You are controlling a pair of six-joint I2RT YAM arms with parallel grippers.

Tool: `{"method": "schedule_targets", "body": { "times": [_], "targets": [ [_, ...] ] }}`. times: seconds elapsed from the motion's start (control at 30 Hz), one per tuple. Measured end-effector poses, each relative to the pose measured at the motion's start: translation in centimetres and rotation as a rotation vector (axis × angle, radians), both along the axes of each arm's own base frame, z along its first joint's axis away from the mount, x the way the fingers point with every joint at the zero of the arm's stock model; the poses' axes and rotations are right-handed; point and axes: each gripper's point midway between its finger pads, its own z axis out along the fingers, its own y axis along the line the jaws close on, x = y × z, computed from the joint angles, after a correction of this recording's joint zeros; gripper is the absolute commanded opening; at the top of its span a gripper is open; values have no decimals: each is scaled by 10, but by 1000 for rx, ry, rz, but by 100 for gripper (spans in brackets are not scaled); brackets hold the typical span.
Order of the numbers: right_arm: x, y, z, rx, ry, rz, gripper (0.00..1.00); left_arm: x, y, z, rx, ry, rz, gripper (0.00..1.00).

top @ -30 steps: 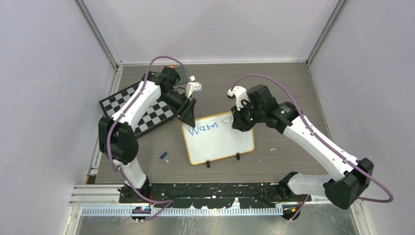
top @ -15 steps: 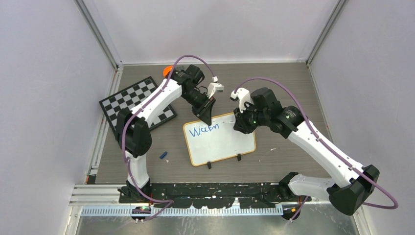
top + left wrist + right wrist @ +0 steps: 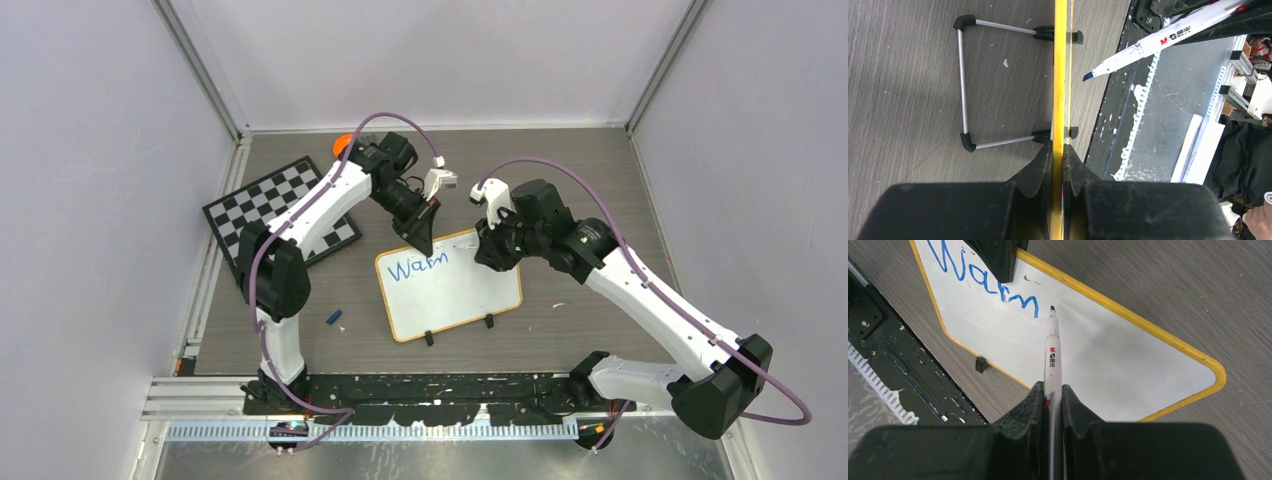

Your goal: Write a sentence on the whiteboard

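1. Grey wood-grain table (image 3: pixel 600 170) inside pale walls. A checkered board (image 3: pixel 250 215) lies at rear left, and a small blue piece (image 3: pixel 334 317) lies loose on the table.
2. Position: the whiteboard (image 3: pixel 460 300) stands mid-table between the arms, propped on its wire stand (image 3: pixel 962 90).
3. Hold: the left gripper (image 3: pixel 1058 155) has its fingers pinched on the yellow top rim just left of the middle, steadying the board.
4. Tool: the right gripper (image 3: pixel 1052 390) is clamped round a white marker (image 3: pixel 1052 350), with the tip aimed at the board face.
5. Progress: the sentence (image 3: pixel 988 285) is one blue word, "Warm", at top left. The rest of the face is blank.
6. The tip sits just right of the final "m". The left wrist view shows a small gap between tip and face, so the pen reads as lifted.
7. Judgement: first word done, pause between words. The next move calls for shifting the tip right to leave a space, then lowering it to light contact. The left hold must brace the board against that push, or it may rock back on the stand.
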Motion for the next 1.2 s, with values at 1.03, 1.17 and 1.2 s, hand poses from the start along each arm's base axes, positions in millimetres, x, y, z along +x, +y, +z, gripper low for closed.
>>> {"method": "schedule_targets", "body": {
  "times": [1.03,1.17,1.2],
  "targets": [
    [-4,-2,-34,-60,62,19,0,0,0,-2,1,-1,-6,0],
    [-12,-6,-43,-79,90,31,0,0,0,-2,1,-1,-7,0],
    [-12,-6,-44,-82,92,33,0,0,0,-2,0,-1,-7,0]
  ]
}}
